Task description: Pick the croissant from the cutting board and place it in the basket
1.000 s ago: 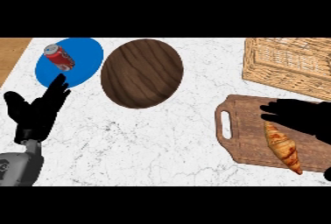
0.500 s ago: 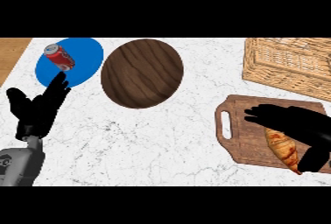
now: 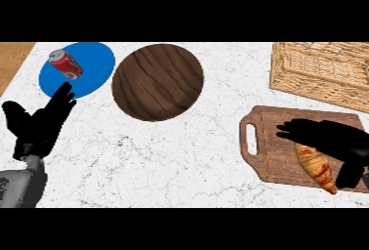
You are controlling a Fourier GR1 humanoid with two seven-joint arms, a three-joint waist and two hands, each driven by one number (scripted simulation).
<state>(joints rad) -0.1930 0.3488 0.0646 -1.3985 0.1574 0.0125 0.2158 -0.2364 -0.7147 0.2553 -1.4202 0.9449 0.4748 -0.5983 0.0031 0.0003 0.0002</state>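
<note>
croissant (image 3: 317, 167): lies slantwise across the board (image 3: 270, 146), right half, pointing toward the board's near-right corner; upper end hidden under the right hand.
right hand (image 3: 328, 139): over the croissant's top end, fingers spread toward the left and mostly straight; no curl round the pastry seen, nothing held. Contact with it cannot be told.
left hand (image 3: 39, 124): resting at the left edge, fingers up and relaxed, empty.
basket (image 3: 320, 68): far right, just beyond the board, apart from it.
handling: likely light, soft, flaky; crushes if squeezed, crust may crumble.
where to grip: probably across the thick middle, thumb one side, fingers the other; the tapered tips would break.
risk: pastry could slide on the wood.
</note>
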